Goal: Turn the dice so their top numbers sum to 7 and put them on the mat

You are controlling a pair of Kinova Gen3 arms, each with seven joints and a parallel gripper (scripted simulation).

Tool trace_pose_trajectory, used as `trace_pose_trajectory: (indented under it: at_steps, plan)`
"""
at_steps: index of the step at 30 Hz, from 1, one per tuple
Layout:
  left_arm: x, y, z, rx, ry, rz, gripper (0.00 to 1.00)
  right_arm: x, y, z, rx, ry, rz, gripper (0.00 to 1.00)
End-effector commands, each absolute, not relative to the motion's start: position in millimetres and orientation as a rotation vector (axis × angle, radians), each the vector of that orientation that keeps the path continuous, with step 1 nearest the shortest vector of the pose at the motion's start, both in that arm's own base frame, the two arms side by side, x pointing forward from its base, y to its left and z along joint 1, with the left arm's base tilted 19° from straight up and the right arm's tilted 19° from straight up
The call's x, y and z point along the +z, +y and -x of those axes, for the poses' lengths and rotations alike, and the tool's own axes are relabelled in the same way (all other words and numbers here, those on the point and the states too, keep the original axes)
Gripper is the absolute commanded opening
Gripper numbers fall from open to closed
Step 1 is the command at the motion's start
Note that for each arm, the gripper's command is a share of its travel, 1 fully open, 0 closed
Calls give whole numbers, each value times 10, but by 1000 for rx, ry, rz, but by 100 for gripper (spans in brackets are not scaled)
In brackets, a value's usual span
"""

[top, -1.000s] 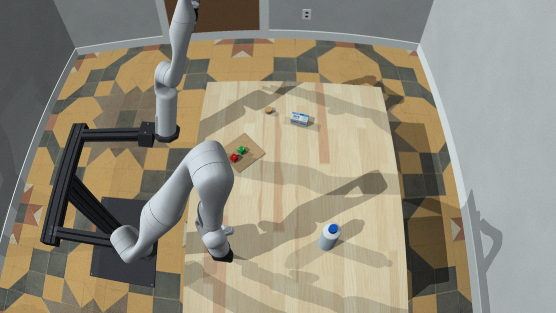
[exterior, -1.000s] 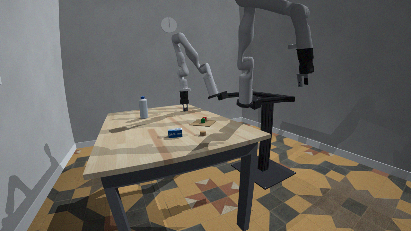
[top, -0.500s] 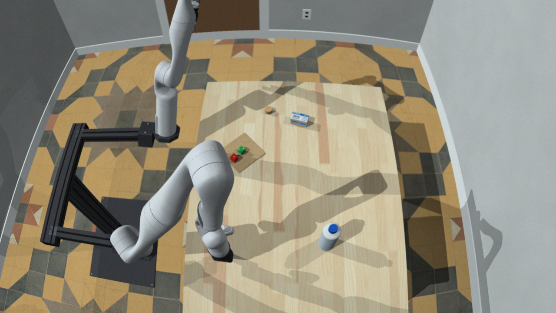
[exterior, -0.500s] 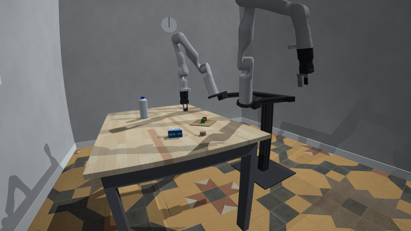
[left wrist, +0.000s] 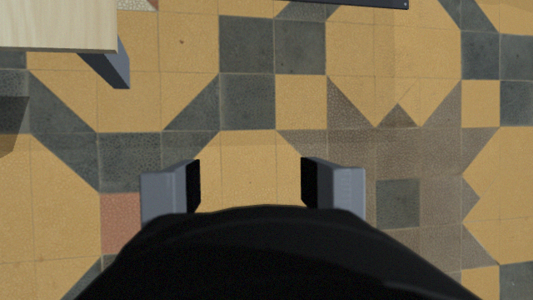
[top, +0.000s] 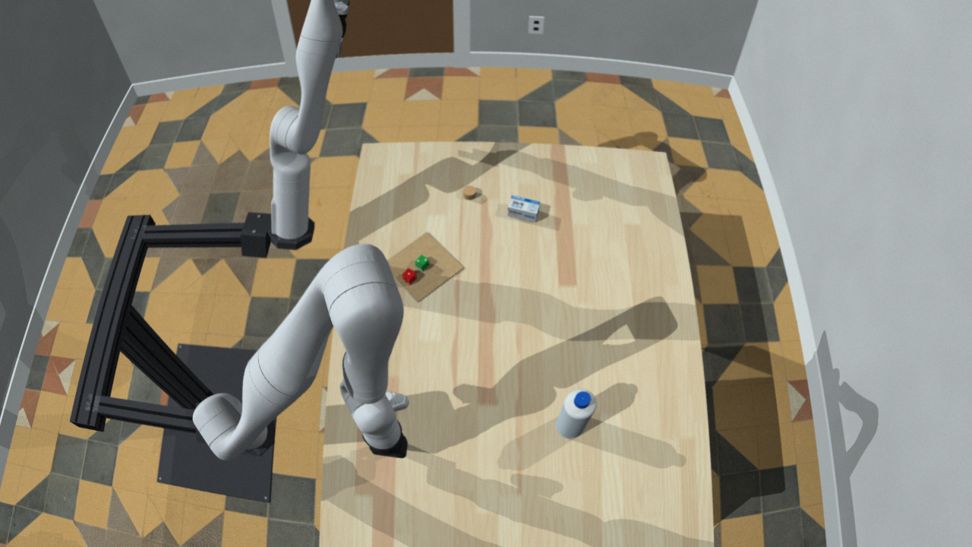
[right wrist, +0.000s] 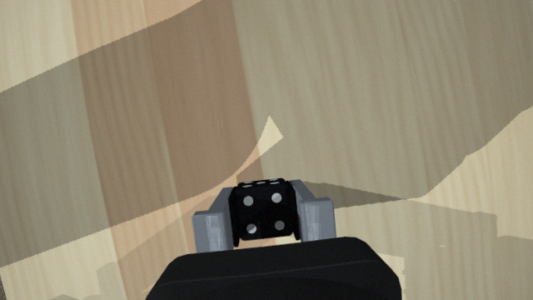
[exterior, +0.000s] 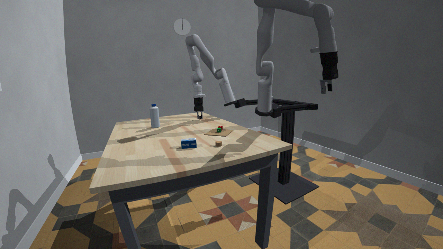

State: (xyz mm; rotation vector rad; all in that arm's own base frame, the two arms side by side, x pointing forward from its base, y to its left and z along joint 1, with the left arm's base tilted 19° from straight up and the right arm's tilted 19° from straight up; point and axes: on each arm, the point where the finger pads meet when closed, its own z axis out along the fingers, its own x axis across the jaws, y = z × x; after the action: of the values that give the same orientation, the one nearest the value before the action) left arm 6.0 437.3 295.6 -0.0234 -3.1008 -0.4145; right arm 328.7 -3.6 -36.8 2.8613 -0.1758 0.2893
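A red die (top: 408, 275) (exterior: 220, 127) and a green die (top: 421, 261) (exterior: 218, 130) sit near each other on a square brown mat (top: 443, 270) (exterior: 227, 133); a black die (exterior: 200, 117) (right wrist: 264, 212), white-pipped, is gripped well apart from them, four pips on one face.

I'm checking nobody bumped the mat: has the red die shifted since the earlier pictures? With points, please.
No. The red die (top: 408, 275) (exterior: 220, 127) sits at the same place beside the green die (top: 421, 261) (exterior: 218, 130).
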Motion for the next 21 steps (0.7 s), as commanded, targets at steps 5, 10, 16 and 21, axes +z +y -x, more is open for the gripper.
trace_pose_trajectory:
  at_steps: [5,10,16,21]
  plan:
    - [2964,4375,-57,-417,-3101,23,100,-179,19,-3254,290,-176,-2862,49]
    - [2964,4375,-57,-417,-3101,23,100,17,75,-3216,290,-176,-2862,49]
    - [2964,4375,-57,-417,-3101,23,100,176,120,-3186,290,-176,-2862,49]
    - [2964,4375,-57,-417,-3101,23,100,347,168,-3153,290,-176,-2862,49]
